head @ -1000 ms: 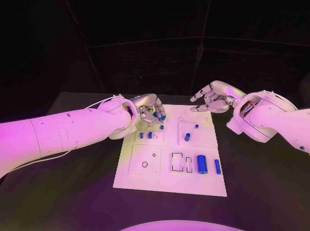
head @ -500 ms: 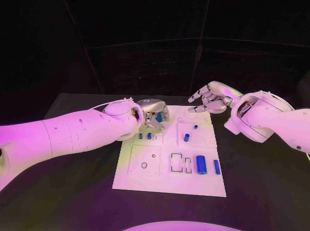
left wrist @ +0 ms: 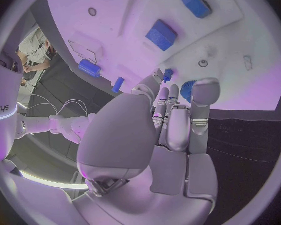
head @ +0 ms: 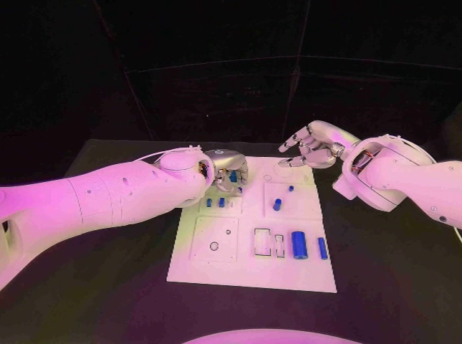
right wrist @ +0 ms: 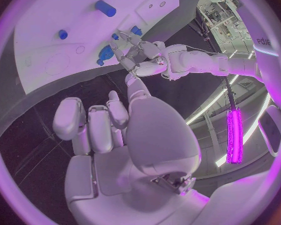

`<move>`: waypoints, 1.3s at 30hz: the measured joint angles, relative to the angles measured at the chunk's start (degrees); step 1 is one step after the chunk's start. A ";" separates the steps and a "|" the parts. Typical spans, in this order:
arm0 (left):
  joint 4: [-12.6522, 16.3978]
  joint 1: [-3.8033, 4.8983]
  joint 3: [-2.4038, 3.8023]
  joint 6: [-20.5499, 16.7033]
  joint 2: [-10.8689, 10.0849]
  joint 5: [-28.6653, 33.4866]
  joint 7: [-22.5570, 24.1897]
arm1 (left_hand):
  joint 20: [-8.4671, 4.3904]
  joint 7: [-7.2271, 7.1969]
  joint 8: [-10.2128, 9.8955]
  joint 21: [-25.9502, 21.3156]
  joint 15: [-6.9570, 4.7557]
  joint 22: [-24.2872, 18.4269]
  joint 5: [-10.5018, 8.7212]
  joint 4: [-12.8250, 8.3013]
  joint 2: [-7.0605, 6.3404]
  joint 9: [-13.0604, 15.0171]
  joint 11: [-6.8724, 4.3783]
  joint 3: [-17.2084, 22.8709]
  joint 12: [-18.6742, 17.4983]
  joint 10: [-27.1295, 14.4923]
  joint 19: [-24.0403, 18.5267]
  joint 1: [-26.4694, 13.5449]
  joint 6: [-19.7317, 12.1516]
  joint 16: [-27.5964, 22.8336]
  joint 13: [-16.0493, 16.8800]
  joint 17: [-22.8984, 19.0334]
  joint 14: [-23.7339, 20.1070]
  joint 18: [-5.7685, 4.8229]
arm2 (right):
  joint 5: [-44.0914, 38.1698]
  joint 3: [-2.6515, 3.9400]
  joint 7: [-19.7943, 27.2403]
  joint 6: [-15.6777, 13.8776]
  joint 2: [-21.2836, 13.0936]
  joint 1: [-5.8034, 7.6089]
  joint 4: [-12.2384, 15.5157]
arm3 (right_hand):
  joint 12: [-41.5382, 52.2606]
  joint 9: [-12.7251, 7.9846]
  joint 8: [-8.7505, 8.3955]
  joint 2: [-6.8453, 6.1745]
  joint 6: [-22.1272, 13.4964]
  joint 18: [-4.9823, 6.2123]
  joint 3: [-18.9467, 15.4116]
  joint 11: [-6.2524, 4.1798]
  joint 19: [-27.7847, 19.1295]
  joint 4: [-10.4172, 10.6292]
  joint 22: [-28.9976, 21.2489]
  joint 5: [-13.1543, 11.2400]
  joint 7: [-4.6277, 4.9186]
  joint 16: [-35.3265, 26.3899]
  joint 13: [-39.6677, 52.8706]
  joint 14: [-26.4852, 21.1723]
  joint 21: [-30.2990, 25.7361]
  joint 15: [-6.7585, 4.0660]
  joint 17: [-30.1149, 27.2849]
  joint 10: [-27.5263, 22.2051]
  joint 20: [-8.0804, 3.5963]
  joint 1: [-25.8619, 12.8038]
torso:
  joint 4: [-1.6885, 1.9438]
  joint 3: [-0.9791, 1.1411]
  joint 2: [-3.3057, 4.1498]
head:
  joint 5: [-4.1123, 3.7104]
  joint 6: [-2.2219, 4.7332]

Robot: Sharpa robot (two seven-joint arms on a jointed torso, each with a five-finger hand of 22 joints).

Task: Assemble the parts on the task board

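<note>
Head view, lower centre of frame: white task board [head: 253, 272] lies on the black table [head: 97, 301], long axis running away from the camera. Nearest parts sit right of the board's middle: a fat blue cylinder [head: 299, 244] lying flat, a slimmer blue bar [head: 321, 248] just beside it on the right, both next to rectangular outlined slots [head: 263, 241]. Left of these, a square outline with a small round hole [head: 214, 246]. Further up the board, two short blue pegs [head: 215, 203] stand side by side on the left half; a blue piece [head: 277, 204] and a smaller blue peg [head: 289, 189] sit on the right half. Above the pegs, upper centre of frame, the left hand [head: 228, 170] hangs over the far left part of the board, fingers curled downward near a blue part [head: 234, 176]; the left wrist view shows a blue rounded part [left wrist: 188, 90] by the fingertips [left wrist: 203, 92], not yet gripped; this hand is still closing. Furthest back, upper right of centre, the right hand [head: 311, 148] hovers at the board's far edge, holding nothing, fingers loosely bent and apart; the right wrist view confirms bare fingers [right wrist: 90, 122].
</note>
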 measured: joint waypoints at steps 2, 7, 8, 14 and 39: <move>-0.22 -0.01 0.00 0.29 0.12 -0.18 -0.21 | 0.19 -0.05 0.00 0.49 0.00 0.44 0.00 -0.21 0.00 -0.04 -0.24 0.23 0.00 0.34 0.19 0.00 0.06 0.00 -0.12 -0.13 0.00 0.00 | 0.00 0.00 0.00 0.00 0.00 0.00 0.00 | 0.00 0.00 0.00 0.00 0.00 0.00 0.00 0.00 0.00 0.00 0.00 0.00 0.00 0.00 0.00 0.00 0.00 0.00 0.00 0.00 0.00 0.00 | 0.00 -0.01 -0.01 | -0.04 -0.02; -0.73 -0.02 0.00 0.97 0.57 -0.46 -0.56 | 0.02 -0.21 -0.25 1.10 0.00 1.25 0.00 -0.27 0.00 -0.23 -0.35 1.08 -0.43 1.13 0.35 0.00 0.69 0.00 -0.40 -0.40 0.00 0.00 | 0.00 0.00 -0.01 0.00 0.00 0.00 0.01 | 0.00 0.00 0.00 0.00 0.00 0.00 0.00 0.00 0.00 0.00 0.00 0.00 0.00 0.00 0.00 0.00 0.00 0.00 0.00 0.00 0.00 0.00 | 0.03 -0.01 -0.01 | -0.23 -0.03; -0.84 -0.04 0.01 1.09 0.66 -0.51 -0.60 | 0.02 -0.04 -0.47 1.38 0.00 1.42 0.00 -0.29 0.00 -0.26 -0.35 1.31 -0.43 1.46 0.35 0.00 0.86 0.00 -0.41 -0.44 0.00 0.00 | 0.00 0.00 -0.01 0.00 0.00 0.00 0.01 | 0.00 0.00 0.00 0.00 0.00 0.00 0.00 0.00 0.00 0.00 0.00 0.00 0.00 0.00 0.00 0.00 0.00 0.00 0.00 0.00 0.00 0.00 | 0.05 -0.01 -0.01 | -0.31 0.01; -1.60 -0.15 0.01 1.96 1.12 -0.69 -0.93 | -0.17 -0.26 -0.72 1.97 0.00 2.10 0.00 -0.37 0.28 -0.46 -0.55 2.63 -0.77 2.08 0.54 -0.28 1.51 0.00 -0.58 -0.70 0.00 0.00 | 0.00 0.00 -0.01 0.00 0.17 0.00 0.02 | 0.00 0.00 0.00 0.00 0.00 0.00 0.00 0.00 0.00 0.00 0.00 0.00 0.00 0.00 0.01 0.00 0.00 0.00 0.00 0.00 0.00 0.00 | 0.10 0.01 -0.02 | -0.28 0.23; -2.28 -0.07 0.22 4.03 1.96 -0.88 -1.07 | -0.36 -0.56 -0.94 3.79 -0.41 4.04 0.00 -0.21 0.78 -0.72 -0.77 4.80 -1.78 3.72 0.74 -0.78 2.60 -0.01 -0.63 -1.36 -0.03 -0.86 | 0.00 0.00 -0.05 0.02 0.37 0.00 -0.02 | 0.00 0.00 0.00 0.00 0.00 0.00 0.00 0.00 0.00 0.00 0.01 0.00 0.00 0.00 0.01 0.00 0.00 0.00 0.00 0.00 0.00 0.00 | 0.11 -0.01 -0.02 | -0.09 -0.02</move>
